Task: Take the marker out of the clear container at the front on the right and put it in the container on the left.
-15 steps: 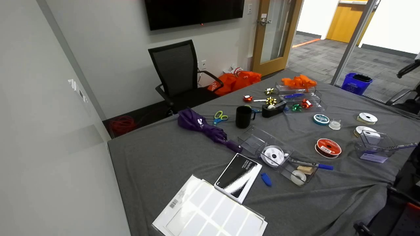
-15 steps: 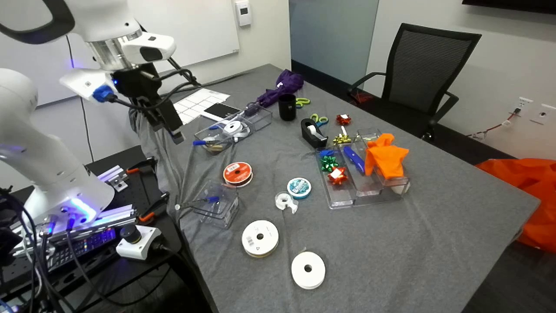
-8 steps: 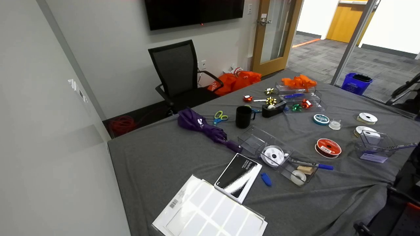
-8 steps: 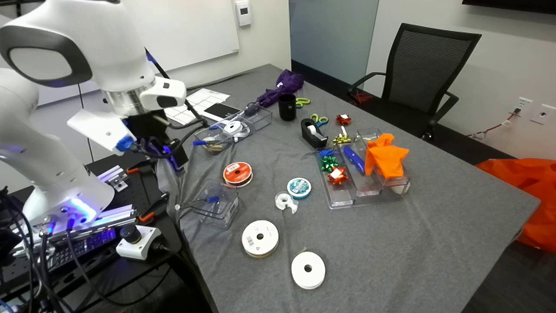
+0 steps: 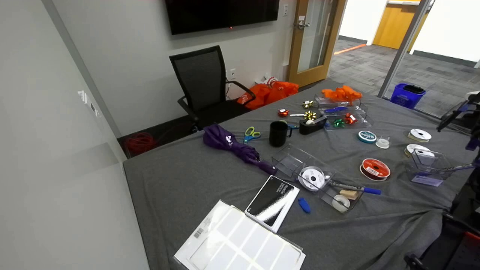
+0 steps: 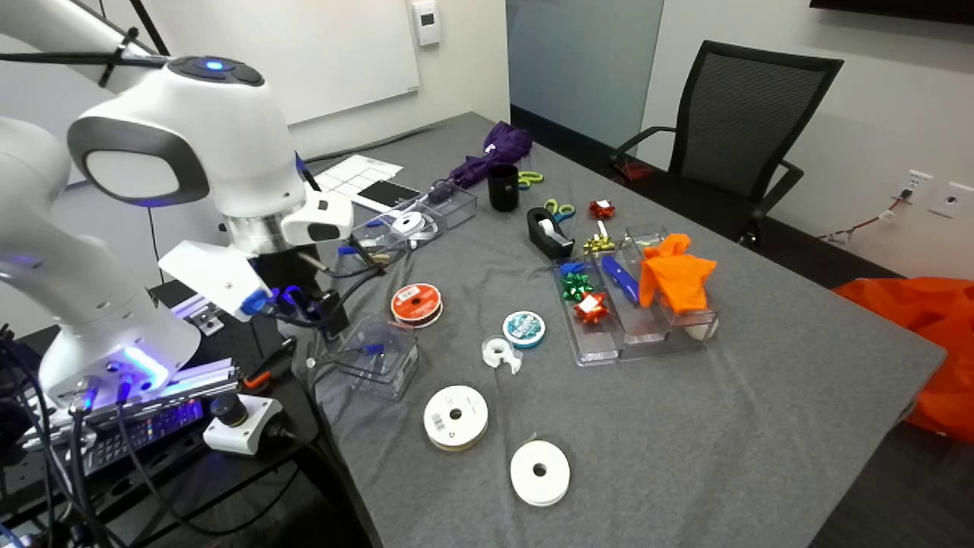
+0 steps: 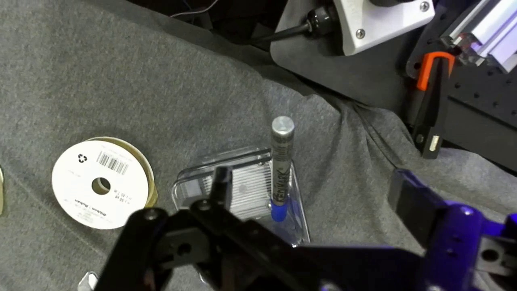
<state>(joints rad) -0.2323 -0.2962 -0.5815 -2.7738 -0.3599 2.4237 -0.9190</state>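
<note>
A grey marker with a blue cap (image 7: 281,169) leans cap-down in a small clear container (image 7: 303,218), its silver end above the rim. Both exterior views show the marker (image 5: 457,168) (image 6: 329,359) and container (image 5: 427,181) (image 6: 405,373). My gripper (image 7: 313,176) is open and empty above the container. The marker stands between its fingers in the wrist view, nearer the left one, untouched as far as I can see. A long clear tray (image 5: 285,165) (image 6: 460,205) holds a white ribbon spool, tape and a block. Another blue-capped marker (image 5: 356,188) lies across it.
Ribbon spools (image 7: 101,184) (image 6: 417,304) lie around the small container. A clear tray (image 6: 597,354) with bows and orange cloth stands farther off. A black mug (image 5: 278,134), tape dispenser (image 6: 549,234) and purple umbrella (image 5: 236,148) are on the table. The robot's base plate borders the table edge.
The arm has swung rightward and down in an exterior view, bringing my open gripper close to the small container. Gripper fingers have come into sight at the right edge of an exterior view.
</note>
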